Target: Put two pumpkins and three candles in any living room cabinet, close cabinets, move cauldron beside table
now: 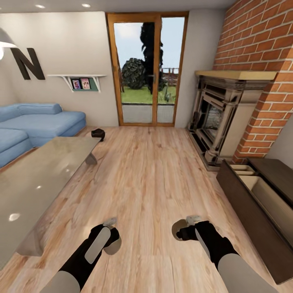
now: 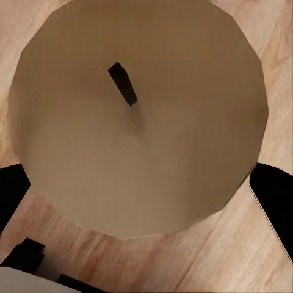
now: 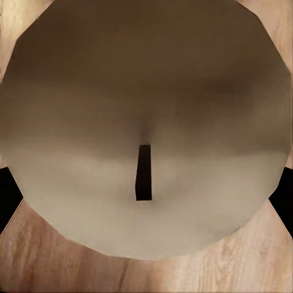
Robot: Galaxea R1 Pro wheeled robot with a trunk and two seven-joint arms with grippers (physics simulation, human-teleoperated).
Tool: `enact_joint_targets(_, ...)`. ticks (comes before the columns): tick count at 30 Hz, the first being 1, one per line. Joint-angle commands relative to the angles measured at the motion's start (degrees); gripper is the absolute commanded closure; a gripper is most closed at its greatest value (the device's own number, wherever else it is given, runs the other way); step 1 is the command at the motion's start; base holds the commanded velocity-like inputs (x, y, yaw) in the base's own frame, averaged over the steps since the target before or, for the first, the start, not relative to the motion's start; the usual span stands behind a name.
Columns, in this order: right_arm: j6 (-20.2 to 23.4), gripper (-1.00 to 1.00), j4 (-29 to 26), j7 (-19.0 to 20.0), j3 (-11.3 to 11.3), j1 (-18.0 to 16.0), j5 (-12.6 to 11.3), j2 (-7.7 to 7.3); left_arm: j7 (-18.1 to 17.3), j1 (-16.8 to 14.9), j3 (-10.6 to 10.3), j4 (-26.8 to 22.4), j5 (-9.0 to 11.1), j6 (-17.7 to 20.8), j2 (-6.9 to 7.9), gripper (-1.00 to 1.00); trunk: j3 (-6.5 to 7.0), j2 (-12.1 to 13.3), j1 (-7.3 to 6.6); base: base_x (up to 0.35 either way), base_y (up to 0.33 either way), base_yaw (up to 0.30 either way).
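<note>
From the head view each gripper carries a candle, left (image 1: 110, 240) and right (image 1: 183, 228), toward the open cabinet (image 1: 260, 199) drawer at right (cauldron (image 1: 98, 134) sits beyond the desk (image 1: 36, 179)); next, I judge, comes lowering them in. Left wrist view: fingers (image 2: 274, 207) clamp a stubby grey-tan candle (image 2: 140, 116) with dark wick. Right wrist view: the other candle (image 3: 146, 122) looks alike, equally gripped.

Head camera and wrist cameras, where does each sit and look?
Head view: on the head, looking forward and down at floor, table, cabinet; both arms show.
Left wrist view: by the left pincer, looking at first candle; black fingers show.
Right wrist view: by the right pincer, looking at second candle; fingers show.
Shared: wrist views both see floor.
</note>
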Motion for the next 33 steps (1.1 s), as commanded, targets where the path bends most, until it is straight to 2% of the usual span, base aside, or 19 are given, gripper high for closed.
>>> enact_joint_targets(1,0.0,1.0,-0.02,-0.02,0.01,-0.01,-0.02,-0.02,-0.05,-0.01,0.0,-0.01,-0.06,-0.01,0.0,1.0,0.0,0.0,0.0,0.321,0.105,0.001)
enact_joint_targets(33,0.0,1.0,-0.01,0.02,-0.07,-0.01,-0.4,-0.05,-0.05,-0.01,-0.1,-0.01,-0.14,-0.01,0.0,1.0,0.0,0.0,0.0,0.321,0.106,-0.001)
